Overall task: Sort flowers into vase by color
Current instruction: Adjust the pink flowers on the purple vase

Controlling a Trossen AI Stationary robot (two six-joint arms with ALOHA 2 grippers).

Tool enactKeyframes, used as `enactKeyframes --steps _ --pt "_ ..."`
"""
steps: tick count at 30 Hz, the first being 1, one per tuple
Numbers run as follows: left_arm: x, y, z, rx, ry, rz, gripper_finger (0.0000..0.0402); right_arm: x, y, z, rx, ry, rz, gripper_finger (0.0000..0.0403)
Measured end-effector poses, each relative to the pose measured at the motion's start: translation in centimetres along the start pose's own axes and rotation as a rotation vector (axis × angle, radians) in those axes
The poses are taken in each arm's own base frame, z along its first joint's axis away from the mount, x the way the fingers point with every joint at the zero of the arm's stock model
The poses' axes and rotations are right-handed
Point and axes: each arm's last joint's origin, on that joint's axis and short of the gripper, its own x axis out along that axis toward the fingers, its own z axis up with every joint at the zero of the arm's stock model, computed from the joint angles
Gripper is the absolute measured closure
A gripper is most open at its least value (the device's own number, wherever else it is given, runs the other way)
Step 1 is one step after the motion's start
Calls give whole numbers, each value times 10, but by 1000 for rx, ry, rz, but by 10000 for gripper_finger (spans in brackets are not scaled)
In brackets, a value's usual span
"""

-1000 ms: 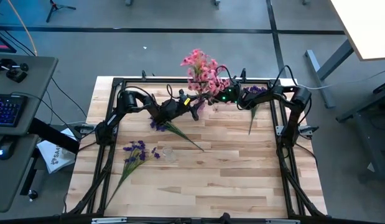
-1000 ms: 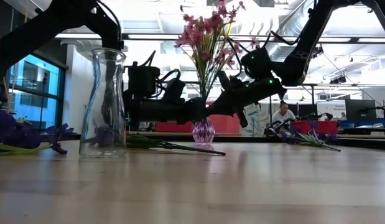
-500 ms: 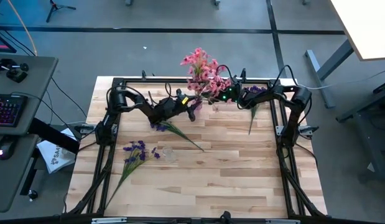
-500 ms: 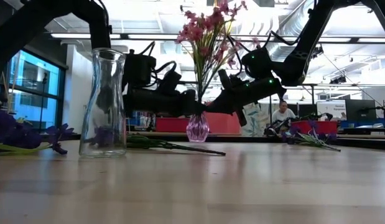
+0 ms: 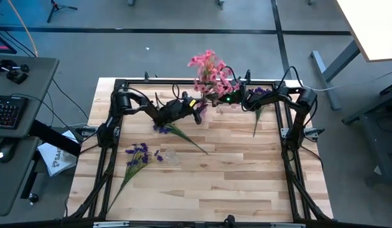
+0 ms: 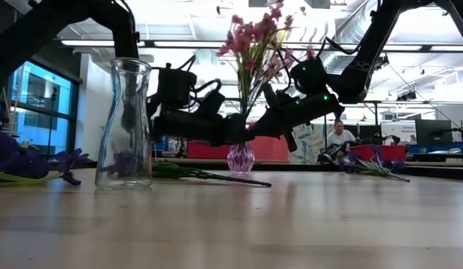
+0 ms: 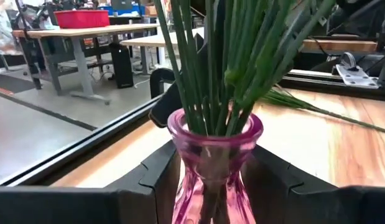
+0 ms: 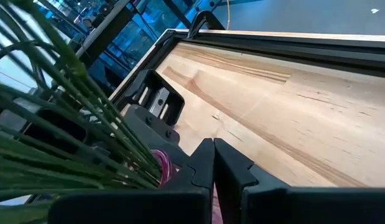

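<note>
I see the table [image 5: 246, 183] w/ two vases: one clear [image 6: 125, 123], empty, nearer the left edge; one pink vase [image 6: 241, 158] at the far edge, gripped by my left gripper [image 5: 197, 111]. Pink flowers [image 5: 208, 68] stand upright in it. Right gripper [image 5: 216, 96], clenched, sits beside the stems. Three purple sprays [image 5: 137, 155] lie flat: two left, one far-right corner.

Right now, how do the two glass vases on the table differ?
The pink vase is small, bulbous and tinted; the clear vase looks taller and colourless. The pink vase holds a bunch of pink flowers; the clear vase holds none. The left gripper grips the pink vase; nothing holds the clear vase. Both stand upright.
</note>
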Motion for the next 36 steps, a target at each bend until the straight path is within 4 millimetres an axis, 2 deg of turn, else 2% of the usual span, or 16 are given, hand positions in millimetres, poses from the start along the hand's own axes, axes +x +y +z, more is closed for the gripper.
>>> enactKeyframes --steps 12,22,27,36 --pt "4 0 0 44 -3 5 256 0 0 -1 -3 2 -3 402" --pt "5 2 0 -34 -2 8 253 0 0 -1 -16 3 -3 402" --pt "5 2 0 -35 0 4 224 0 0 -1 -17 3 -4 402" --pt "4 -2 0 -37 -1 -9 135 0 0 -1 -17 5 -4 402"
